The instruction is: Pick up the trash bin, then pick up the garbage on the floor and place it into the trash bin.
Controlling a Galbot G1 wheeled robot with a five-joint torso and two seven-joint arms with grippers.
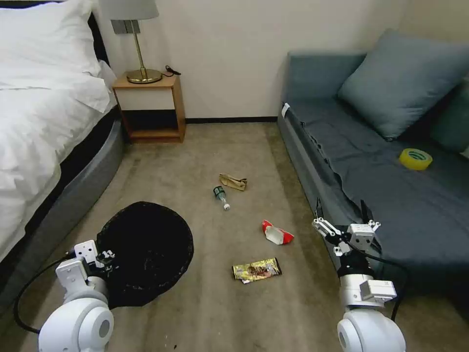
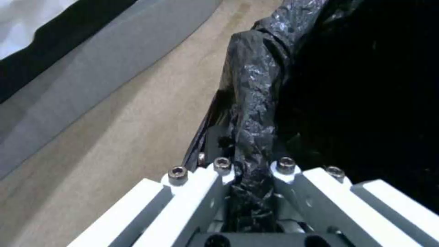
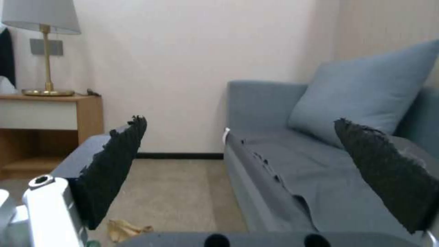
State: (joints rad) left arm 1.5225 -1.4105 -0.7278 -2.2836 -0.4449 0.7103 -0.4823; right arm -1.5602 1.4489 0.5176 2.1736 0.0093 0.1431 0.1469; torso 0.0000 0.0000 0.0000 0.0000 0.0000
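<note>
The trash bin (image 1: 146,249), round and black with a black liner, is at the left on the carpet, its mouth facing the head camera. My left gripper (image 1: 106,258) is shut on the bin's near-left rim; the left wrist view shows the crumpled liner rim (image 2: 251,113) pinched in my left gripper (image 2: 252,171). The garbage lies on the floor to the right: a gold-brown snack wrapper (image 1: 256,270), a red-and-white wrapper (image 1: 277,232), a small clear bottle (image 1: 221,197) and a tan paper scrap (image 1: 233,182) (image 3: 123,229). My right gripper (image 1: 342,215) (image 3: 240,121) hangs open and empty by the sofa's front edge.
A grey-blue sofa (image 1: 391,205) with cushions runs along the right, and a yellow tape roll (image 1: 415,159) sits on it. A bed (image 1: 44,127) lines the left side. A wooden nightstand (image 1: 151,110) with a lamp stands at the back wall. Carpet lies between them.
</note>
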